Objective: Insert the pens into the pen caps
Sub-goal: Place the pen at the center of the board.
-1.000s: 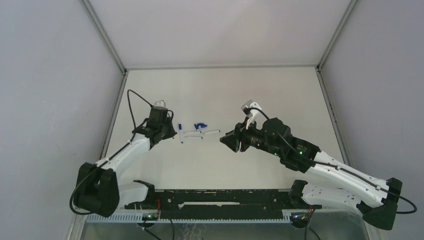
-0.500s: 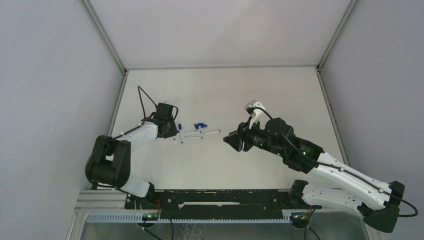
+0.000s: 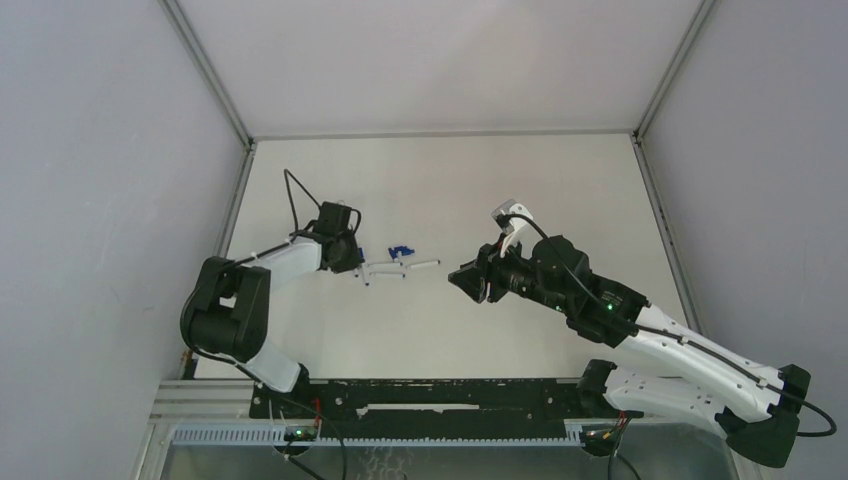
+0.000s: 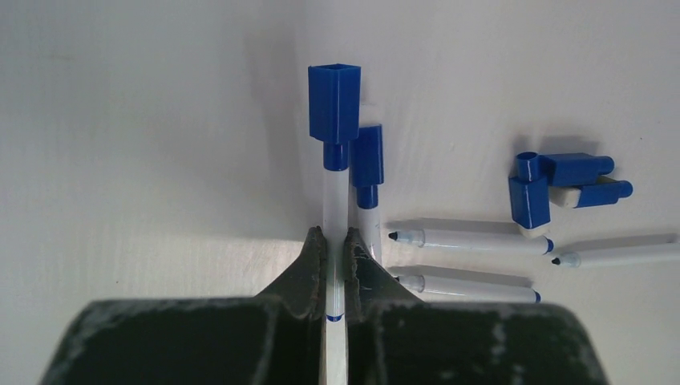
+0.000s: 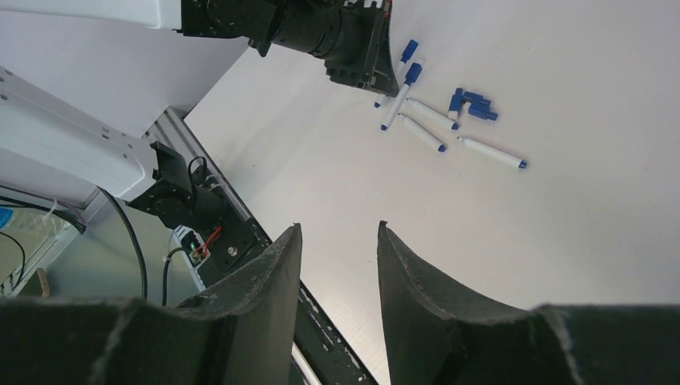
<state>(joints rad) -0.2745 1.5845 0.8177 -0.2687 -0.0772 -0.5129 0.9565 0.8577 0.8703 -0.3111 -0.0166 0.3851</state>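
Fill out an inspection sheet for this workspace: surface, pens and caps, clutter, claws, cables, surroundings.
Surface: plain white table.
Job's things: capped pen in the left claw; second capped pen lying beside it; three bare pens on the table; loose caps clustered next to them.
Clutter: nothing seen.
Claws: left claw shut on the pen; right claw open, empty, raised above the table.
Cables: black cable loops over the left arm; second cable on the right arm.
Surroundings: grey walls; black rail at the near edge.
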